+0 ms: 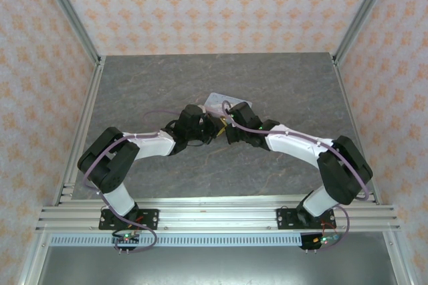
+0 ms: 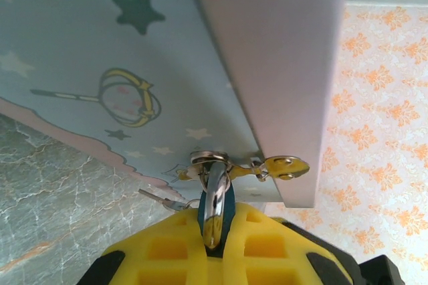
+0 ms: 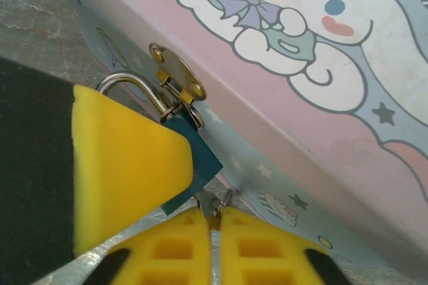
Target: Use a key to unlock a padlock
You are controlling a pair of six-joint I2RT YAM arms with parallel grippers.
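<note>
A pastel cartoon-dog tin (image 3: pixel 287 108) lies closed on the grey surface (image 1: pixel 147 84), at 12 o'clock from both arms, its contents hidden. The padlock (image 3: pixel 197 164) hangs from the tin's brass hasp (image 3: pixel 177 74), its teal body clenched in the left pincer (image 2: pixel 215 235). At the padlock's 6 o'clock, the right pincer (image 3: pixel 212 221) is pinched on the key (image 3: pixel 215 203).

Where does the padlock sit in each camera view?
Left wrist: padlock at bottom centre, its shackle rising to the gold hasp.
Right wrist: left of centre, teal body just below the hasp.
Top external: picture centre, at the near edge of the tin, too small to make out.
Shared landmark: the pastel tin.
</note>
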